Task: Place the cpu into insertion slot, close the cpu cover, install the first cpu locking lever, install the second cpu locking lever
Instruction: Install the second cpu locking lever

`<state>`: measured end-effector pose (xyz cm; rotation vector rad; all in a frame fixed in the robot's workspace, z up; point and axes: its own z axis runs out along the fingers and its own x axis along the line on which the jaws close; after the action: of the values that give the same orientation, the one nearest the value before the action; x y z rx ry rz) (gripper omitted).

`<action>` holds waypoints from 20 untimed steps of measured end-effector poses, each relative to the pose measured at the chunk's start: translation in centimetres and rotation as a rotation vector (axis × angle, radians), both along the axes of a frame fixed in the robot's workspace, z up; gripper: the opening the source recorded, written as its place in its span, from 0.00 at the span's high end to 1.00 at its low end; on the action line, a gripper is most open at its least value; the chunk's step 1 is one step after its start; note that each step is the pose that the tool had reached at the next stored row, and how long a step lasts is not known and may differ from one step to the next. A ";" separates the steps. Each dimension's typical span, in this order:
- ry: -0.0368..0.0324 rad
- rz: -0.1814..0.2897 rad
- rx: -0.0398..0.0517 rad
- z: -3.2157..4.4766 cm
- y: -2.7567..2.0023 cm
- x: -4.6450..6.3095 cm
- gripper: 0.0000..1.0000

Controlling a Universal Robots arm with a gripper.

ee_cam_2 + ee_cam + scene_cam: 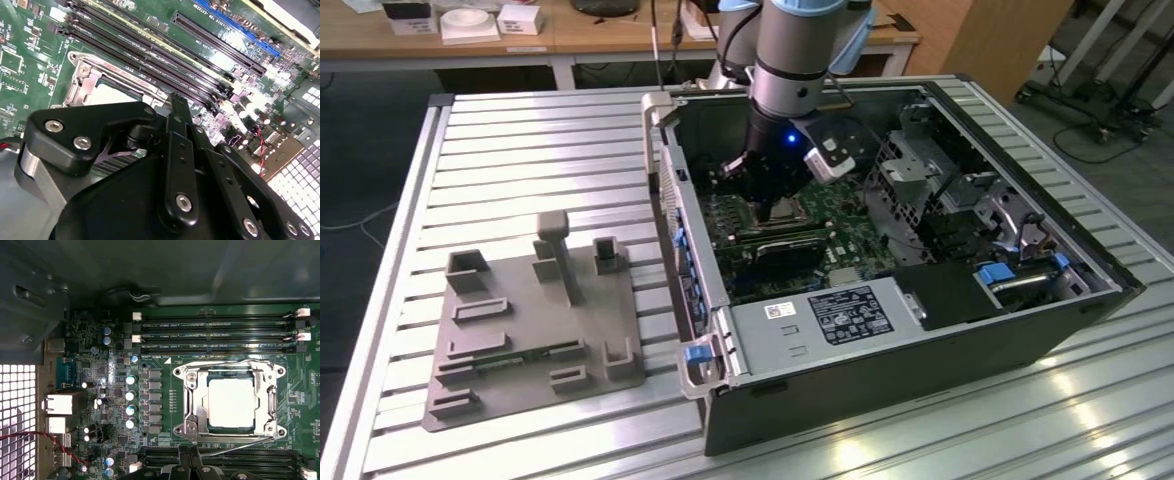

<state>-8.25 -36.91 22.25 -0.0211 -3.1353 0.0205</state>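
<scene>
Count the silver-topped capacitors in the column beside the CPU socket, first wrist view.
4, in one line between the port block and the socket: at and. Smaller ones sit elsewhere on the board; some may be hidden.

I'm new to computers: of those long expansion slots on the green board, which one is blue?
In the second wrist view, the blue slot is the one farthest from the cpu socket; the other long slots between them are black.
</scene>
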 end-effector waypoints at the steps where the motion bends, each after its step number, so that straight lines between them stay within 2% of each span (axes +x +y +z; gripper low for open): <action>1: 0.0000 0.001 0.0001 -0.06 0.00 0.0 0.90; 20: 0.0000 0.018 0.0009 -1.29 0.00 -0.3 0.90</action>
<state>-8.51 -36.91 20.97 0.0074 -3.1355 0.0191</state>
